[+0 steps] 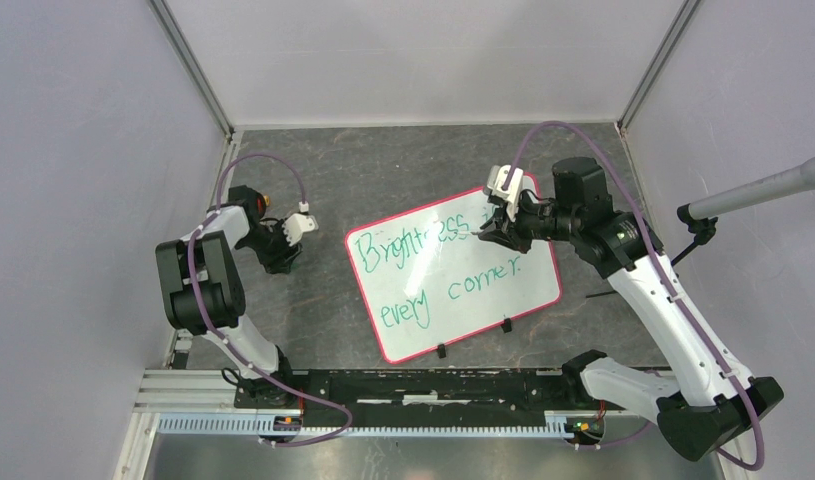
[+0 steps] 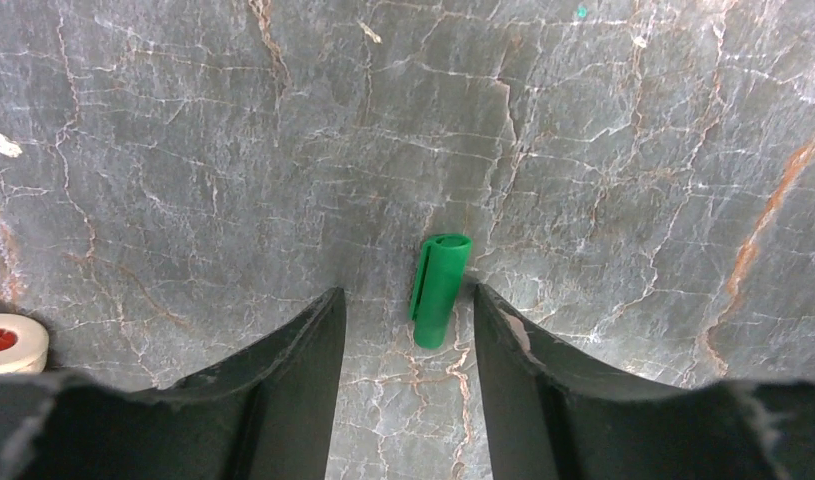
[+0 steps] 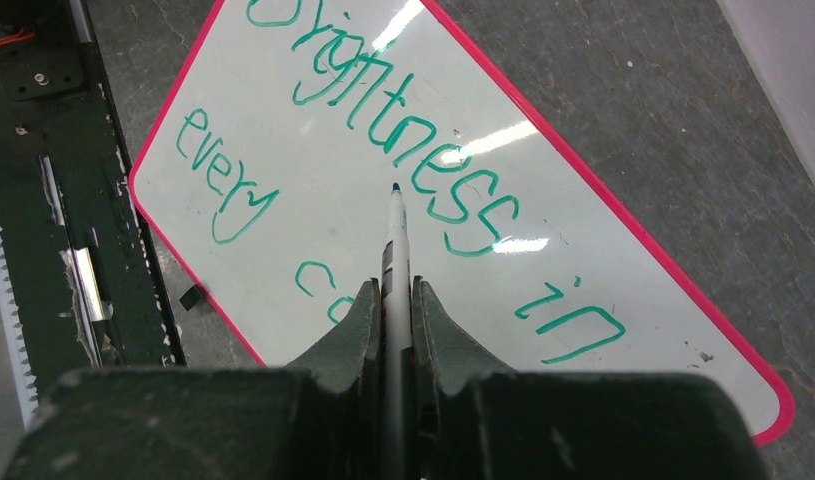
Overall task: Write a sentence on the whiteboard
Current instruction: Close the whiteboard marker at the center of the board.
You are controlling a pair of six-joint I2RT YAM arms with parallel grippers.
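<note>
The whiteboard (image 1: pixel 528 292) lies tilted on the grey stone table, right of centre. The sentence (image 1: pixel 435 258) is green lettering in two lines, "Brightness in" above "every corner." My right gripper (image 1: pixel 489 231) is over the board's far part, shut on a white marker (image 3: pixel 395 240). The marker's tip hangs well above the board (image 3: pixel 283 170), near the "ness" of the lettering (image 3: pixel 423 170). My left gripper (image 1: pixel 282 256) is open and low over the table left of the board. A green marker cap (image 2: pixel 438 288) lies on the stone just past its fingertips, nearer the right finger.
A roll of white tape (image 2: pixel 8 343) lies beside the left gripper. Two small black clips (image 1: pixel 442 350) sit at the board's near edge. A black rail (image 1: pixel 433 385) runs along the table's front. A grey rod (image 1: pixel 763 188) pokes in from the right wall.
</note>
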